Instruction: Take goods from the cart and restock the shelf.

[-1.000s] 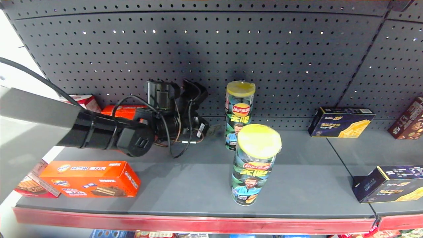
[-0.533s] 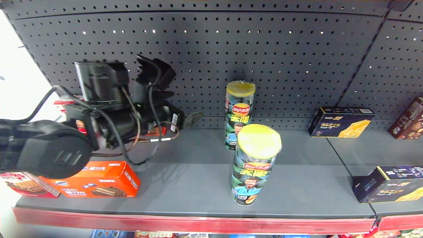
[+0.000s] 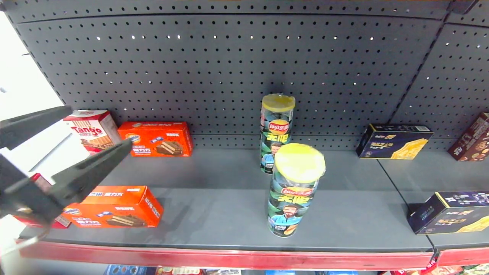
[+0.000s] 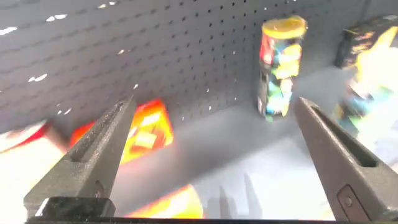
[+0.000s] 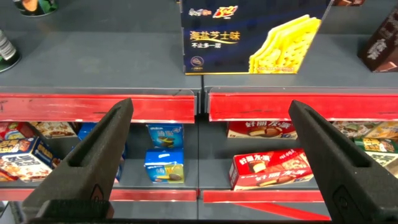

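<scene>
Nearest, the left gripper (image 3: 100, 126) hangs empty, fingers spread wide, at the front left corner of the shelf (image 3: 214, 214), near the front orange box (image 3: 110, 206); the right gripper (image 5: 211, 104), equally wide and empty, sits low before the red shelf edge. Behind stand the front chip can (image 3: 294, 191), the rear chip can (image 3: 277, 130) and the rear orange box (image 3: 156, 138). This looks like the gap between placements: next, fetch another item from the cart

Front chip can (image 3: 294, 191): yellow lid, upright. Rear chip can (image 3: 277, 131): just behind it. To its right: rear blue box (image 3: 393, 141), front blue box (image 3: 450, 212), brown box (image 3: 471, 137) farthest. To its far left: wafer box (image 3: 91, 130).
</scene>
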Tool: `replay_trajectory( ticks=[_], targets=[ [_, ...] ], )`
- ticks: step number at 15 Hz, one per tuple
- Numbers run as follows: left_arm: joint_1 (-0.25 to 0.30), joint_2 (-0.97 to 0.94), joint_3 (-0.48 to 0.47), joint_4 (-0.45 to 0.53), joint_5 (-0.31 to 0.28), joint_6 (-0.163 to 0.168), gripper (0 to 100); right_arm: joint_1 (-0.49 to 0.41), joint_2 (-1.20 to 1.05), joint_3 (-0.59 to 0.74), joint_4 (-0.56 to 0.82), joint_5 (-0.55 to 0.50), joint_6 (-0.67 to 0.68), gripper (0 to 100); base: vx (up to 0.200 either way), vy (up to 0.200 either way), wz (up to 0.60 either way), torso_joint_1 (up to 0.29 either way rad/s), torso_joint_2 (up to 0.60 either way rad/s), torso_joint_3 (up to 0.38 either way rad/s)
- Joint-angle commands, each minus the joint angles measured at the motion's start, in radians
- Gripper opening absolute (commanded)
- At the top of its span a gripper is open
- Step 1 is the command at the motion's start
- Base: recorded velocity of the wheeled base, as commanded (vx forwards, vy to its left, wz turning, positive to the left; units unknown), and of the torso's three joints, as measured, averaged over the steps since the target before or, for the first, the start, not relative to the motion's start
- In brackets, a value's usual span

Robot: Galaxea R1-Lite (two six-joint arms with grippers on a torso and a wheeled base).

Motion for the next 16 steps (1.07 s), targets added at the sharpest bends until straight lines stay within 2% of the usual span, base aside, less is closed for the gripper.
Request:
replay_trajectory(
  ticks=[1,3,4,5,6,8,9,11,12,13,15,16],
  targets=[
    [0.271,-0.556,0.233,0.205,-0.026,-0.014,100,0.0,0.001,0.0,0.0,0.0,0.0,100,0.0,0.0,0.0,0.0,0.0,0.0],
    [0.424,-0.632,0.394,0.15,-0.132,-0.05,100,0.0,0.001,0.0,0.0,0.0,0.0,100,0.0,0.0,0.0,0.0,0.0,0.0],
    [0.524,-0.7,0.524,0.107,-0.218,-0.048,100,0.0,0.001,0.0,0.0,-0.001,0.0,100,0.0,0.0,0.0,0.0,0.0,0.0],
    [0.568,-0.738,0.549,0.125,-0.244,-0.037,100,0.0,0.001,0.0,0.0,0.0,0.0,100,0.0,0.0,0.0,0.0,0.0,0.0],
    [0.599,-0.796,0.549,0.208,-0.251,-0.024,100,0.0,-0.001,0.0,0.0,0.0,0.0,100,0.0,0.0,0.0,0.0,0.0,0.0],
    [0.551,-0.875,0.549,0.42,-0.251,-0.017,100,0.0,0.001,0.0,0.0,0.0,0.0,100,0.0,0.0,0.0,0.0,0.0,0.0],
    [0.551,-0.884,0.549,0.472,-0.253,-0.014,100,0.0,0.001,0.0,0.0,0.0,0.0,100,0.0,0.0,0.0,0.0,0.0,0.0],
    [0.553,-0.884,0.547,0.483,-0.254,-0.021,100,0.0,0.001,0.0,0.0,0.0,0.0,100,0.0,0.0,0.0,0.0,0.0,0.0],
    [0.531,-0.892,0.547,0.483,-0.251,-0.027,100,0.0,-0.001,0.0,0.0,0.0,0.0,100,0.0,0.0,0.0,0.0,0.0,0.0],
    [0.452,-0.927,0.547,0.484,-0.248,-0.042,100,0.0,-0.001,0.0,0.0,-0.001,0.0,100,0.0,0.0,0.0,0.0,0.0,0.0],
    [0.484,-0.951,0.549,0.484,-0.244,-0.068,100,0.002,0.001,0.0,0.0,0.0,0.0,100,0.0,0.0,0.0,0.0,0.0,0.0],
    [0.482,-0.962,0.549,0.484,-0.244,-0.108,100,0.002,-0.001,0.0,0.0,0.0,0.0,100,0.0,0.0,0.0,0.0,0.0,0.0]
  ],
)
